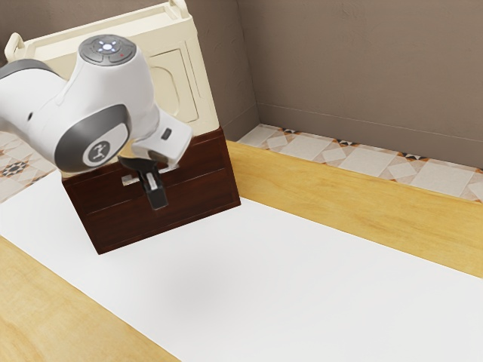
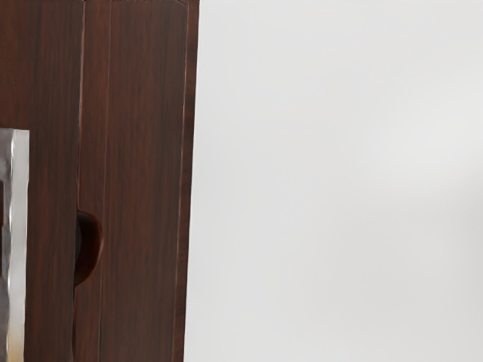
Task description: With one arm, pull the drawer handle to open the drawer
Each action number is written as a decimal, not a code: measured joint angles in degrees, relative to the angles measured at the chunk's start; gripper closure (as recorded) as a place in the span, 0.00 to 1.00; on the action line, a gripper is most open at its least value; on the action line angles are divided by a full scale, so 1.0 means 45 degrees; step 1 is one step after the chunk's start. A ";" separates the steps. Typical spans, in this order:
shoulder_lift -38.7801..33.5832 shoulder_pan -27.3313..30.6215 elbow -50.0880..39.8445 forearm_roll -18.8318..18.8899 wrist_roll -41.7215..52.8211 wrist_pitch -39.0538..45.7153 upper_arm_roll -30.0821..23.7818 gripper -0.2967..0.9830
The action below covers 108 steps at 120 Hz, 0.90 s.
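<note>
I see a wooden table [image 1: 339, 179] under a white sheet [image 1: 302, 286], where a dark wooden cabinet [image 1: 121, 230] stands beneath a cream case [image 1: 170, 83]. The upper drawer [image 1: 207, 162] looks shut. My gripper [image 1: 157, 202] is at its silver handle [image 1: 130, 180]; I can't tell how open it is or whether it has hold.

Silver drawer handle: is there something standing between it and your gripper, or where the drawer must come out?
Nothing visible stands between my gripper and the silver handle. Where the drawer must come out, above the white surface, I see nothing but my gripper and arm.
</note>
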 joint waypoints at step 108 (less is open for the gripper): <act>0.1005 0.1158 -0.0037 0.0861 0.0260 0.2491 0.0003 0.37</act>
